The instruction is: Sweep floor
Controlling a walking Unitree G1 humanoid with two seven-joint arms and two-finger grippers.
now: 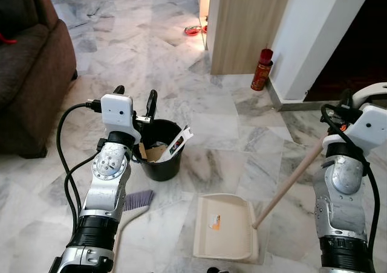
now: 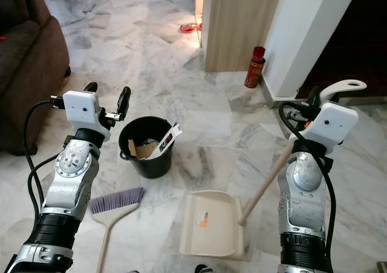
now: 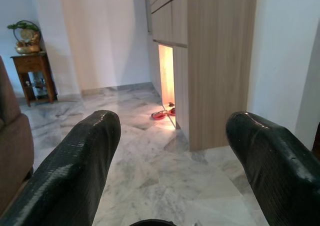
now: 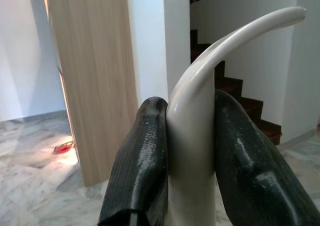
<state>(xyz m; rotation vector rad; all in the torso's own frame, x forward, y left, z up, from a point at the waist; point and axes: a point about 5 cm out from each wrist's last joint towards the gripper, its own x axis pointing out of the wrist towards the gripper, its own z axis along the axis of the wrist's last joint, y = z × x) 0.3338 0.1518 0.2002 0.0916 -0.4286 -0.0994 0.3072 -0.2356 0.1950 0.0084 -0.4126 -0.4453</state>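
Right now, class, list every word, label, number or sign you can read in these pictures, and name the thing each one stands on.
None can be read.
Dustpan: a small orange and dark sticker, too small to read.
White packet in the black bucket: dark print, blurred.
Red spray can by the wooden cabinet: label too small to read.
Right claw, clamped on the dustpan's handle: no marking.

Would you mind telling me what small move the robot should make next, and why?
Probably turn the robot to the right, away from the broom lying on the floor beside the black bucket. The left pincer is open and holds nothing above the bucket, while the right pincer already clamps the dustpan handle, with the dustpan resting flat on the marble floor.
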